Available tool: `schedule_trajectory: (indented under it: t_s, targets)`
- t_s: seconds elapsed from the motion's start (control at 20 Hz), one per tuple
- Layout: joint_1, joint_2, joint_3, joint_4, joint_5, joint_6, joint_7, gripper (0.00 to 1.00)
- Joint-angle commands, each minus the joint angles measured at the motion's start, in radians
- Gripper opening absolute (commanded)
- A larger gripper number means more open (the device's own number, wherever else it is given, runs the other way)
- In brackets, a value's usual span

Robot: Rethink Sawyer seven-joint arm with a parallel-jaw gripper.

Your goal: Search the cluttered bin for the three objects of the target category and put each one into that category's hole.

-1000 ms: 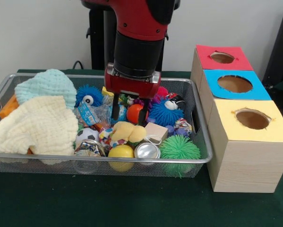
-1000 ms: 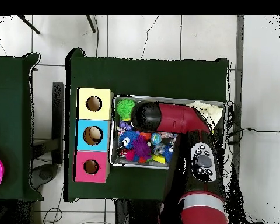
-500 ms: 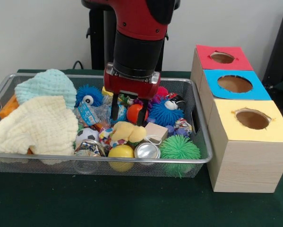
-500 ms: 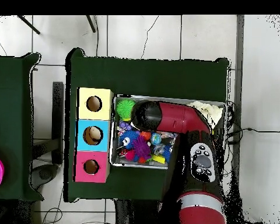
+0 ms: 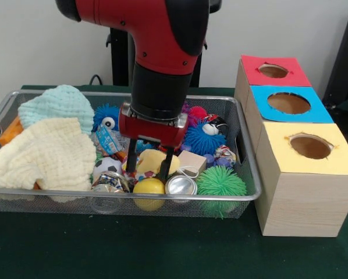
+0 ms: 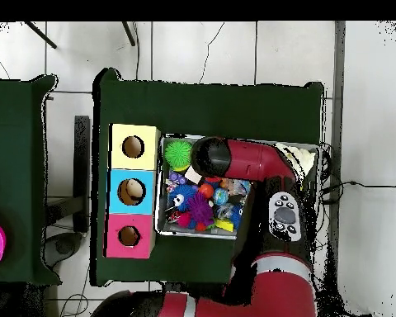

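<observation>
Bin [image 5: 244, 195] holds two cloths, perhaps three spiky balls — tool [image 5: 148, 162] spread astride yellow plush [image 5: 156, 161].

From overhead, my own arm [image 6: 247, 161] covers much of the bin [image 6: 162, 186], so my fingers and whatever lies under them cannot be seen there. In the front view my fingers [image 5: 131, 161] straddle the yellow soft toy [image 5: 154, 161], and their tips show in front of it; whether they touch anything I cannot tell. My wrist hides the toys behind it. The cream cloth [image 5: 43, 154] and mint cloth [image 5: 56, 104] bury whatever lies beneath; only an orange corner [image 5: 10, 131] peeks out. The crumpled packet [image 5: 109, 139] has print too small to read. My upper arm is cut off at the top edge.
</observation>
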Motion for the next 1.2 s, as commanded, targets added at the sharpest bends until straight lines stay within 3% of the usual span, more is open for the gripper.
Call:
schedule_trajectory:
  t_s: [0.05, 0.45, 0.8, 1.2]
  targets:
    - [-0.010, 0.085, 0.003, -0.049, 0.021, -0.064, 0.187, 1.00]
    - [-0.012, 0.015, 0.004, 0.019, 0.025, -0.024, 0.158, 1.00]
    - [-0.034, -0.123, 0.026, 0.179, 0.027, 0.015, 0.117, 1.00]
    - [-0.041, -0.130, 0.038, 0.177, 0.028, 0.036, 0.106, 1.00]
